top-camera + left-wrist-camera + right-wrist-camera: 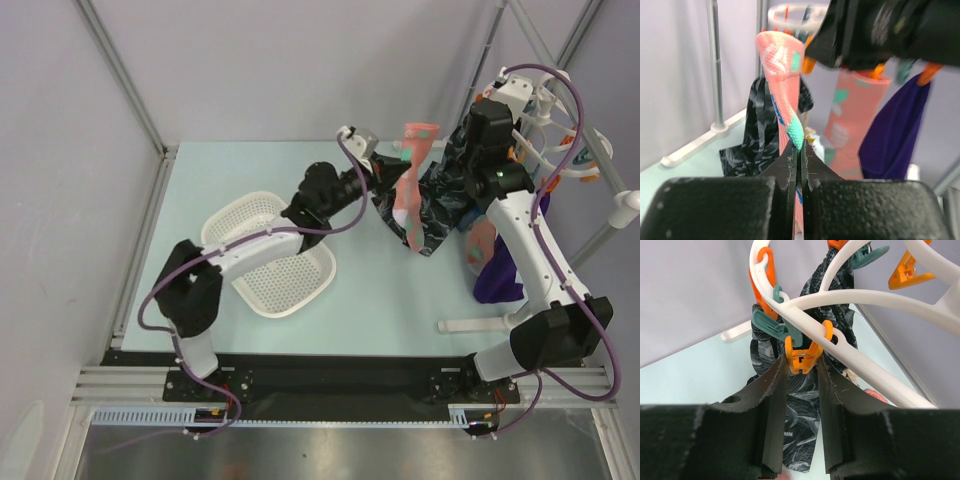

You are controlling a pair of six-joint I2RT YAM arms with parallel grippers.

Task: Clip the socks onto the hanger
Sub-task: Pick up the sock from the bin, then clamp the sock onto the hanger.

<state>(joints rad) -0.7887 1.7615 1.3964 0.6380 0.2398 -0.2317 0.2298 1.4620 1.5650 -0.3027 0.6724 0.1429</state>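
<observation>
A white basket (270, 258) lies at the left of the table (200, 180), and the left arm crosses over it and hides part of it. The left pincer (800, 150) is pressed fully together on a sock (782, 70). The sock rises steeply from the grip, and its lower stretch is lost behind the fingers in the wrist view. From above it stands in front of a dark patterned cloth (440, 212), which hangs at the hanger's left side.

Right of that cloth hangs a second sock (855, 120). Its top edge runs behind the blurred black bulk of the right arm, so how it is fastened is hard to make out. A purple garment (890, 135) hangs just to its right.

The right pincer (801, 371) is closed on an orange peg (802, 356) of the hanger (875, 299), one finger against each side of it. The peg's mouth cannot be seen. The hanger's hook is cut off in the wrist view. From above, this pincer is hidden beneath its own wrist.
</observation>
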